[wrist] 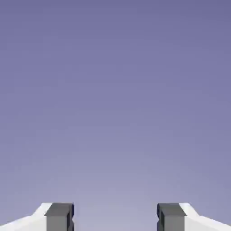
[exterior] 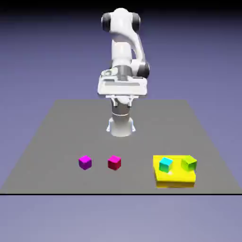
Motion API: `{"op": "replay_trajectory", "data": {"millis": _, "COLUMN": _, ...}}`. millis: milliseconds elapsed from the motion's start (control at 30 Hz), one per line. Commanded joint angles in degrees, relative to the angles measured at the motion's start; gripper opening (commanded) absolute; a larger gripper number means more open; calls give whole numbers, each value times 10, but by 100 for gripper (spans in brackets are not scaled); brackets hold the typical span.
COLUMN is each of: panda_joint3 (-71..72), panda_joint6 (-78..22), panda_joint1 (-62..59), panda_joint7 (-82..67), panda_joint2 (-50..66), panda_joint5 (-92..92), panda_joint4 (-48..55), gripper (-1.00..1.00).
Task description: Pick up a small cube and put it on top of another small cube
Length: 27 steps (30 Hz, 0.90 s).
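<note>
Crimson cube [exterior: 114, 162], lower middle of frame: looks rigid, light; take opposite flat sides. Fingers [wrist: 58, 216] apart, holding nothing.

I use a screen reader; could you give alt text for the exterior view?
A white robot arm, gripper open and raised, stands on a grey table holding a purple cube, a crimson cube, and a yellow block carrying cyan and green cubes.

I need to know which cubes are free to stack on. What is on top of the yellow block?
Two small cubes sit on the yellow block: a cyan cube and a green cube, apart from each other. The surface directly beneath them is covered.
</note>
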Motion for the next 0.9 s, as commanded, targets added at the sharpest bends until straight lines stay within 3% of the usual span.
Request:
{"op": "replay_trajectory", "data": {"millis": 0, "panda_joint3": 7, "panda_joint6": -25, "panda_joint1": -2, "panda_joint7": -3, "panda_joint2": 21, "panda_joint5": -15, "panda_joint4": 11, "gripper": 0}}
{"op": "replay_trajectory", "data": {"millis": 867, "panda_joint3": 196, "panda_joint6": -668, "panda_joint1": -65, "panda_joint7": -76, "panda_joint2": 561, "panda_joint5": -397, "panda_joint4": 285, "gripper": 0}}
